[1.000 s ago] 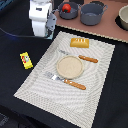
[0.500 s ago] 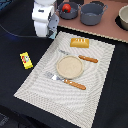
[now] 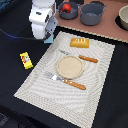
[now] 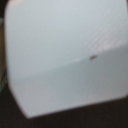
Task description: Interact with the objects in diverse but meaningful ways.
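a: up against the wrist camera, a pale blue carton [image 4: 65,55] fills almost the whole view, blurred, with one crease and a small dark speck on it.

b: so is the end effector [image 3: 47,39] gripping it?

a: that cannot be told. the fingers cannot be made out clearly enough in either view. in the exterior view a sliver of pale blue shows under the white arm head, at the mat's far corner toward the exterior view's left.

b: what changed over the last second?

a: very little. the arm sits in nearly the same place over that corner, perhaps a touch shifted. nothing else on the tabletop [image 3: 15,30] moved.

b: and the other pieces?

a: nearest, the yellow butter block [image 3: 26,60] lies on the dark cloth, right beside the mat. on the mat [image 3: 35,92], a fork [image 3: 65,81] and knife [image 3: 81,57] flank the round plate [image 3: 69,66]; the bread loaf [image 3: 79,43] lies beyond. farthest, the red ball [image 3: 65,8] sits in one grey pot [image 3: 68,10], beside a second pot [image 3: 92,13].

b: meaning?

a: likely the carton is being handled, mid-interaction, with the rest untouched.
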